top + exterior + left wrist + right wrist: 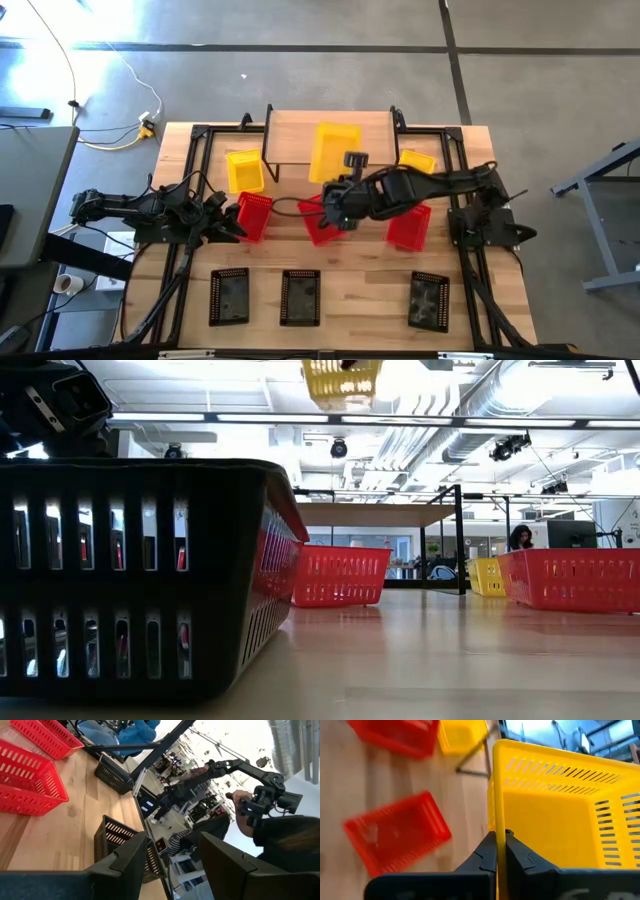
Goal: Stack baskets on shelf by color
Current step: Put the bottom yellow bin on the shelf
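Observation:
My right gripper (500,840) is shut on a yellow basket (335,148), which is lifted high over the shelf (290,135) and shows at the top of the low view (342,380). Two more yellow baskets (245,170) (417,160) stand on the table on either side of the shelf. Three red baskets (255,215) (318,225) (410,225) sit mid-table, and three black baskets (229,297) (300,297) (430,300) line the near edge. At the left, my left gripper (232,218) waits open and level, with nothing between its fingers. My right gripper pinches one wall of the yellow basket at its rim (498,820), one finger inside the basket and one outside. The fingers slant downward, coming from the table's right side. The basket is lifted clear of the table and the shelf, its opening upward.
The shelf's wooden top is bare where it shows beside the held basket. A black metal frame (200,135) runs around the table. Beyond the table's edge, a person (280,835) shows in the left wrist view. Bare wood lies between the red row and the black row.

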Controlling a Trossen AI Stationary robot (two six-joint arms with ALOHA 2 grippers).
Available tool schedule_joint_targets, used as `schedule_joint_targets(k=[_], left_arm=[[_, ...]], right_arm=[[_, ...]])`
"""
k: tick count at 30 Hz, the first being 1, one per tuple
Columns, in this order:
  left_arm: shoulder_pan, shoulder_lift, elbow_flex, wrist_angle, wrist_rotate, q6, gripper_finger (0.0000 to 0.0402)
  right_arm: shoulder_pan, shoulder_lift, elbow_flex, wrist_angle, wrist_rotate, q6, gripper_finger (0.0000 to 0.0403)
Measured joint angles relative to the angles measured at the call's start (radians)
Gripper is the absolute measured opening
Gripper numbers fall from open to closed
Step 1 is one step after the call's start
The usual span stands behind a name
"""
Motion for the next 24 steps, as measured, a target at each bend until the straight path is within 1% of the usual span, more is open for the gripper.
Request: schedule_joint_targets(k=[6, 11, 14, 21, 22, 24], left_arm=[[0.0, 0.0, 0.0, 0.0, 0.0, -0.027, 0.017], [0.0, 0.0, 0.0, 0.0, 0.0, -0.028, 0.017], [0.0, 0.0, 0.0, 0.0, -0.016, -0.031, 0.017], [0.0, 0.0, 0.0, 0.0, -0.133, -0.028, 0.017], [0.0, 0.0, 0.0, 0.0, -0.147, -0.028, 0.017], [0.0, 0.0, 0.0, 0.0, -0.17, -0.028, 0.017]], right_arm=[[-0.057, -0.008, -0.002, -0.145, -0.039, -0.003, 0.0], [-0.077, -0.046, -0.002, -0.275, -0.069, 0.032, 0.0], [-0.083, -0.09, -0.002, -0.28, -0.071, 0.037, 0.0], [-0.119, -0.197, -0.005, -0.28, -0.072, 0.023, 0.0], [-0.126, -0.213, -0.022, -0.274, -0.073, 0.023, 0.0], [-0.141, -0.26, -0.097, -0.263, -0.077, 0.027, 0.0]])
